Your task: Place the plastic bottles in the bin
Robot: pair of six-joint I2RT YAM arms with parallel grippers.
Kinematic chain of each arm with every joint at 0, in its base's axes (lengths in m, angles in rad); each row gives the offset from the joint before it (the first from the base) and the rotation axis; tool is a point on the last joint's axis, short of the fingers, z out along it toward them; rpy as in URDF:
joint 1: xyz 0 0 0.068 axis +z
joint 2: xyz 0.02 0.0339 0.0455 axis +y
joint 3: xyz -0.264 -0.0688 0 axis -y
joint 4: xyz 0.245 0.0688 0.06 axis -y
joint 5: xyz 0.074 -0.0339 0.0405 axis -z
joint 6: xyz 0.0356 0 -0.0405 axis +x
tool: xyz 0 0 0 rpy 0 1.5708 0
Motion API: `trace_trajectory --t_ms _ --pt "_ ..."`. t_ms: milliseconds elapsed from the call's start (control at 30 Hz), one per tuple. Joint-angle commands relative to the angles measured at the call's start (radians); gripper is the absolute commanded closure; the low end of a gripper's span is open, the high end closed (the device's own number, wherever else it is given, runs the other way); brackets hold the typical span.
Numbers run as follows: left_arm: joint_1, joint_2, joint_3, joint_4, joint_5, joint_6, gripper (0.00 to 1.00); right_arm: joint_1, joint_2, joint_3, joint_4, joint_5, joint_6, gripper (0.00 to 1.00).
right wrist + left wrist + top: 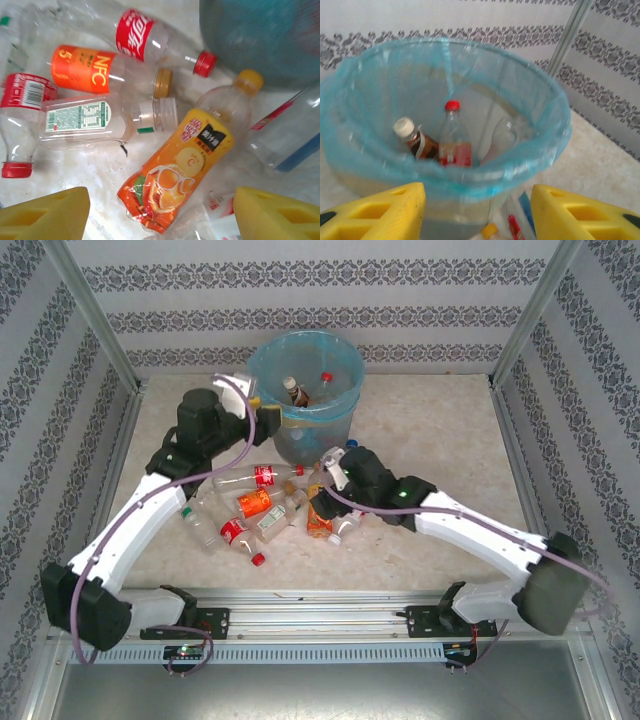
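Pale marbled table [440, 440], orange "NFC" bottle [92, 70], blue-lined bin [300, 438]

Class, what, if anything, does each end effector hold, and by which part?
Nothing. The left end effector is open by the bin; the right end effector is open over an orange-labelled bottle.

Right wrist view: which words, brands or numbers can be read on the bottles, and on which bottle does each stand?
"NFC", with a "5" beside it: on the orange-label bottle.
"C": on the crumpled orange juice bottle; its Chinese characters are blurred.
White script on the red-label bottle: not readable.
Fine print on the white-label bottle and the left red bottle: too small.
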Motion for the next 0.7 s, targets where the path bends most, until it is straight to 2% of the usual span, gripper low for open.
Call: trace_trajectory --t_ms 0,133,267,433,533,667 --pt "-0.006 -0.107 -0.065 -0.020 -0.112 0.063 0.37 0.012 0.083 0.034 -0.062 0.054 0.172 0.24" --pt "-0.006 -0.207 -0.142 -0.007 -0.227 0.097 0.35 0.015 0.151 0.029 -0.051 0.096 0.277 0.19" --pt "-0.005 -0.275 -0.196 0.036 -0.294 0.117 0.33 0.020 0.225 0.045 -0.056 0.110 0.325 0.18" --pt "-0.006 -0.277 -0.195 0.054 -0.315 0.133 0.32 0.020 0.313 0.079 -0.055 0.113 0.345 0.17" --pt "-0.006 -0.264 -0.177 0.058 -0.300 0.135 0.32 0.020 0.358 0.099 -0.043 0.100 0.350 0.23" --pt "-0.005 -0.258 -0.169 0.057 -0.285 0.130 0.31 0.018 0.405 0.117 -0.032 0.093 0.357 0.24"
